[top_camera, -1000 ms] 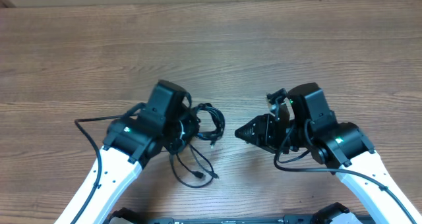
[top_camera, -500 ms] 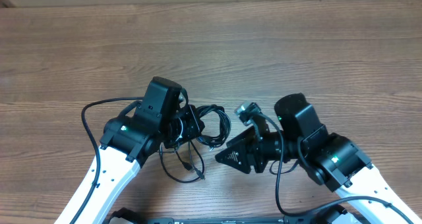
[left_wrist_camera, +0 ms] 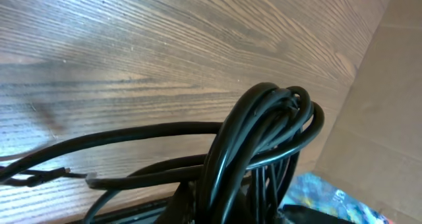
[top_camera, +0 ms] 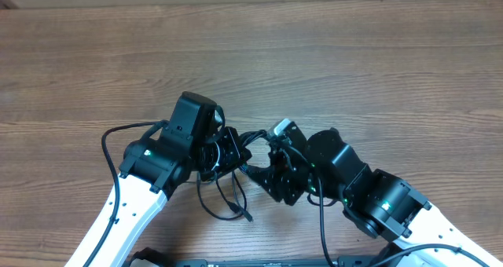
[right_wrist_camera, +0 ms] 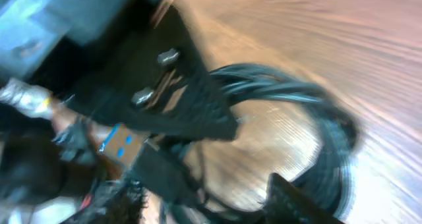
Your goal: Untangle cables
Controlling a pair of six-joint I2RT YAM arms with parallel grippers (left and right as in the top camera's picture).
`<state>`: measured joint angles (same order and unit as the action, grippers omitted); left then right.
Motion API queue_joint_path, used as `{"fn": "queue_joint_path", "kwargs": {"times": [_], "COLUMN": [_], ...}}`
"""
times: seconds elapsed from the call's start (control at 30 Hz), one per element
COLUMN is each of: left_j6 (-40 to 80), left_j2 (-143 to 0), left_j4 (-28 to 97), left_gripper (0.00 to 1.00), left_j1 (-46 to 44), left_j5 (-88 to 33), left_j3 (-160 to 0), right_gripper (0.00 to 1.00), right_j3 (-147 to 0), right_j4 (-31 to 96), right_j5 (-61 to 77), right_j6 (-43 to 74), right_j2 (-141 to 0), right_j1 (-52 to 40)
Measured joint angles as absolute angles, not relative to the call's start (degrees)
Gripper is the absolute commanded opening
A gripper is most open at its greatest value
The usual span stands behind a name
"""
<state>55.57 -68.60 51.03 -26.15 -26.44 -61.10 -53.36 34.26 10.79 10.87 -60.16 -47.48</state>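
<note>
The cables [top_camera: 253, 133] are thin black cords bunched in a loop between the two arms, with loose ends trailing toward the front edge [top_camera: 234, 206]. My left gripper [top_camera: 228, 151] is shut on the bundle; in the left wrist view the looped cords [left_wrist_camera: 264, 135] rise from between its mostly hidden fingers [left_wrist_camera: 221, 214]. My right gripper [top_camera: 263, 173] is open right beside the bundle. The right wrist view is blurred: its fingers [right_wrist_camera: 237, 186] stand apart over bare wood, with the cable loop [right_wrist_camera: 330, 135] just beyond and the left gripper [right_wrist_camera: 178, 109] opposite.
The wooden table [top_camera: 354, 63] runs wide behind both arms. Thicker black arm cables [top_camera: 324, 220] loop out at the left arm [top_camera: 110, 145] and under the right arm. A cardboard wall [left_wrist_camera: 389, 85] shows in the left wrist view.
My right arm has swung left and reached the bundle. My left gripper has kept its hold and shifted the bundle slightly; the loose ends have moved only a little.
</note>
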Motion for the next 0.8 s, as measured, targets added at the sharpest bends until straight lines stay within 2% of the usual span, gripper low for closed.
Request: {"fn": "queue_joint_path", "kwargs": {"times": [0.27,0.4,0.5,0.57,0.8], "left_j6": [54.92,54.24,53.93,53.76,53.34], "left_j2": [-68.6,-68.6,-68.62,-68.86,-69.41], "left_j4": [50.98,50.74,49.63,49.08,48.56], "left_gripper": [0.04,0.04,0.04,0.04,0.04], "left_j1": [-26.13,-26.15,-26.15,-26.09,-25.52], "left_j5": [-28.62,-30.02,-31.44,-31.53,-31.53], "left_j3": [-61.1,-61.1,-61.1,-61.01,-60.69], "right_gripper": [0.56,0.59,0.5,0.48,0.55], "right_j3": [-53.36,-53.36,-53.54,-54.11,-54.81], "right_j4": [33.26,33.01,33.87,34.76,36.4], "right_j5": [-2.28,-2.31,-1.72,-1.69,-1.54], "right_j6": [17.91,19.62,20.1,20.73,23.2], "right_j2": [-60.58,-61.56,-63.44,-64.88,-68.01], "right_j1": [-47.7,-47.72,-47.72,-47.64,-47.62]}}
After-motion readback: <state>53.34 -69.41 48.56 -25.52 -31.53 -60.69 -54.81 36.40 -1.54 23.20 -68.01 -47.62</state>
